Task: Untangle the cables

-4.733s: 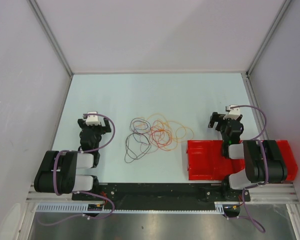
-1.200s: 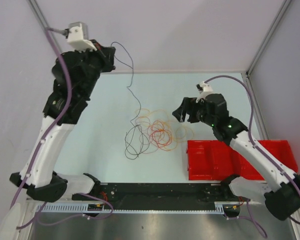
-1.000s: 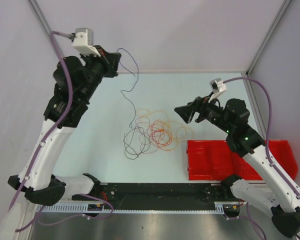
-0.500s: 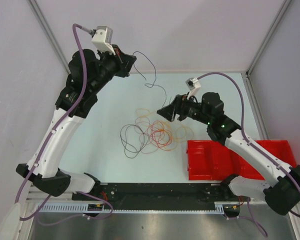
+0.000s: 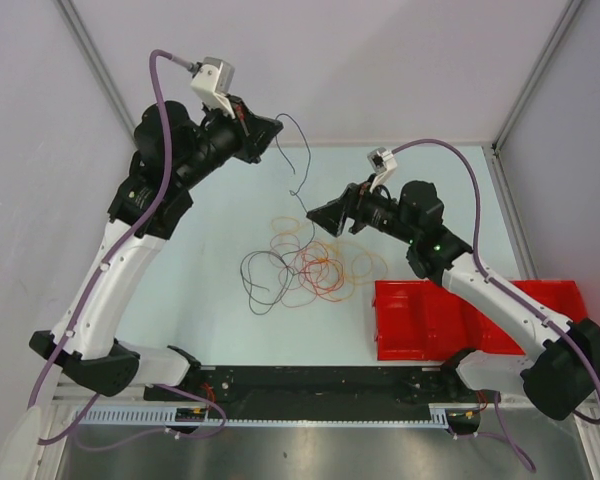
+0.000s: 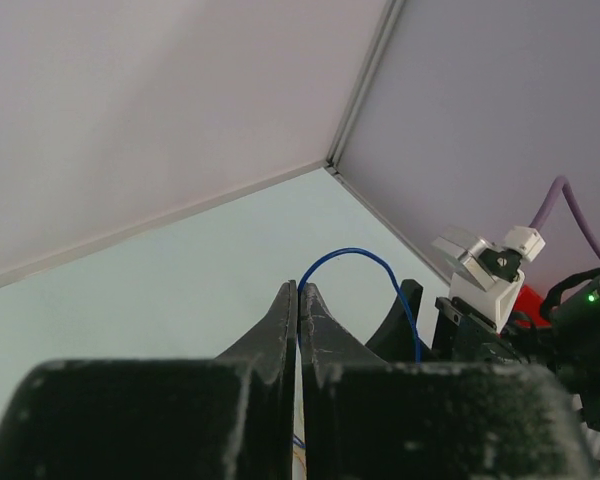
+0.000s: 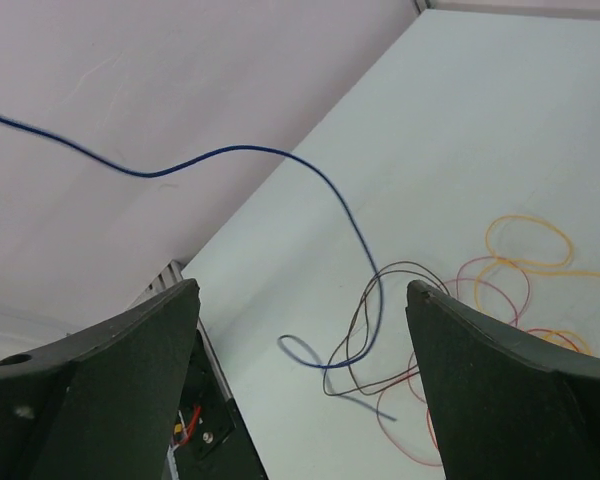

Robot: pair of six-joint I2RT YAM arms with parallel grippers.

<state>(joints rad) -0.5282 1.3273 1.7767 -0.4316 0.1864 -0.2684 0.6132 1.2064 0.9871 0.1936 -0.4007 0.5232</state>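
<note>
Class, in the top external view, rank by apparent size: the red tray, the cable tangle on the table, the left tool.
1. red tray, partly hidden by the right arm.
2. cable tangle, its loose spread not far behind.
3. left tool, clearly smallest, though raised nearer the camera.

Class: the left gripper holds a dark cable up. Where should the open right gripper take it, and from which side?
Best grip the dark cable on its free hanging stretch, above the tangled loops, the right gripper coming from the right, jaws astride: there it is one strand, clear.
</note>
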